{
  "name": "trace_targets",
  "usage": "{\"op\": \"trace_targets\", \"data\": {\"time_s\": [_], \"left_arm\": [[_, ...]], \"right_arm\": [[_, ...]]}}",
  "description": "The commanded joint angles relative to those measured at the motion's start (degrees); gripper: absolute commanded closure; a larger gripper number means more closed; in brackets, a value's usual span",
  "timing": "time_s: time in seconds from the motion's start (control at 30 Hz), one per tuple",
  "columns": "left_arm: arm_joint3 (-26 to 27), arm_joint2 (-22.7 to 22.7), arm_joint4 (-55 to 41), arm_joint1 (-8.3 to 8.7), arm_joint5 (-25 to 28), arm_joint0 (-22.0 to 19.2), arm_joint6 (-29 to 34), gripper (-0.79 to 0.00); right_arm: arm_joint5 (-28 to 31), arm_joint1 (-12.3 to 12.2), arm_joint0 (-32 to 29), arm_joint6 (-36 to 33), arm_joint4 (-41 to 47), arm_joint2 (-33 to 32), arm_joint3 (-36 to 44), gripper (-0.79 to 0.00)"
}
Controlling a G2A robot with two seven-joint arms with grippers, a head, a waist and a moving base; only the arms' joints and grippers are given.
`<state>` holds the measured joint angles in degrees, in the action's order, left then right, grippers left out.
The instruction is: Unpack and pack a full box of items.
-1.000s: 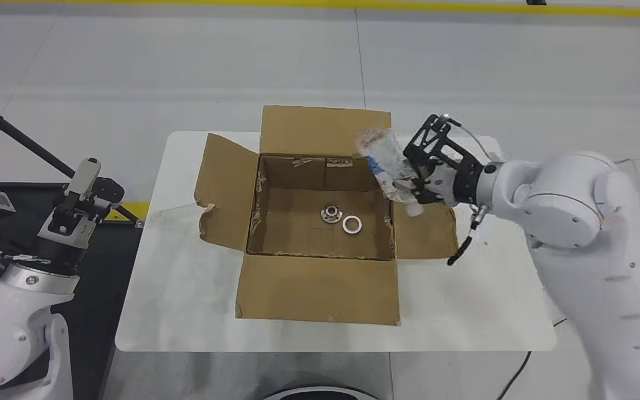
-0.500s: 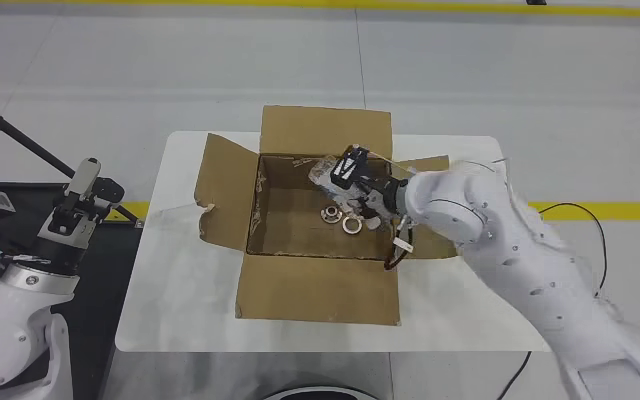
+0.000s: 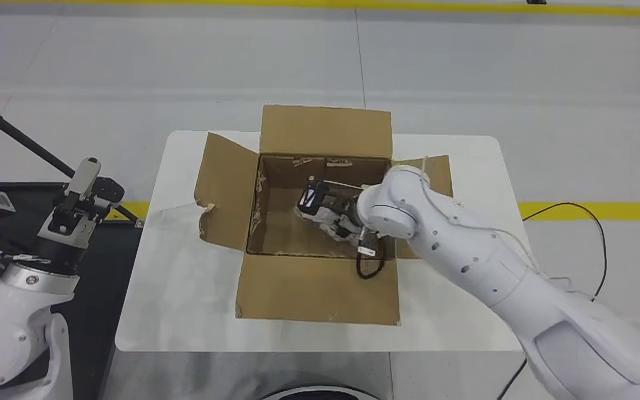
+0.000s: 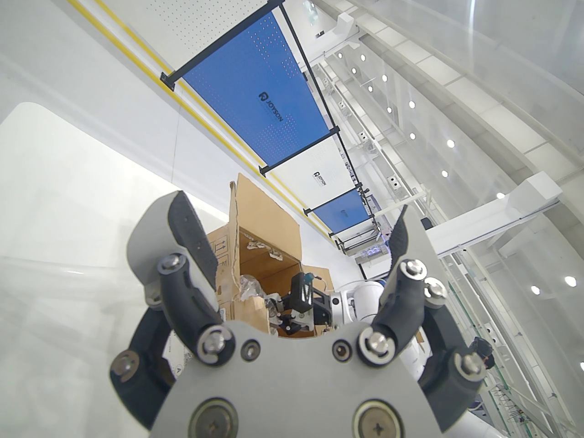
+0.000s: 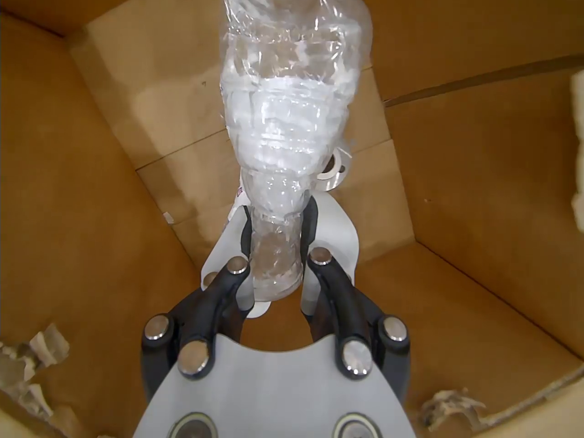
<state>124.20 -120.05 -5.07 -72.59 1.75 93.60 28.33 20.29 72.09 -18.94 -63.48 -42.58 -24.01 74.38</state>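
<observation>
An open cardboard box [image 3: 318,290] sits mid-table with its flaps spread. My right gripper [image 3: 322,205] is down inside the box, shut on a crumpled clear plastic-wrapped bottle [image 5: 287,138] that points toward the box floor. In the right wrist view the right gripper [image 5: 278,225] pinches the bottle's narrow end. A small white ring-shaped part [image 5: 335,170] lies on the box bottom behind the bottle. My left gripper [image 4: 292,239] is open and holds nothing, off the table's left side [image 3: 78,195], looking across at the box [image 4: 260,248].
The white table [image 3: 180,290] has bare surface left of and in front of the box. Torn paper scraps [image 5: 27,357] cling to the box's rim. The box's upright back flap [image 3: 325,130] and side flaps stand around the opening.
My right arm carried the wrapped bottle from above the box's right flap leftward and down into the box. The left arm stayed still.
</observation>
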Motion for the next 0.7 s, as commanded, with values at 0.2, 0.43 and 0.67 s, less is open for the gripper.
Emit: {"op": "trace_targets", "data": {"time_s": [0.2,0.43,0.67], "left_arm": [[0.0,0.0,0.0,0.0,0.0,0.0,0.0,-0.785],[0.02,0.18,-0.05,0.0,0.09,0.08,-0.46,-0.785],[-2.29,1.5,1.83,0.46,0.05,0.34,2.29,-0.785]], "right_arm": [[0.52,2.86,1.09,0.21,-0.15,1.87,-4.98,-0.329],[1.08,3.84,1.36,-0.24,0.57,1.07,-5.79,-0.785],[1.69,1.81,0.1,-1.55,2.01,-4.39,0.73,-0.785]]}}
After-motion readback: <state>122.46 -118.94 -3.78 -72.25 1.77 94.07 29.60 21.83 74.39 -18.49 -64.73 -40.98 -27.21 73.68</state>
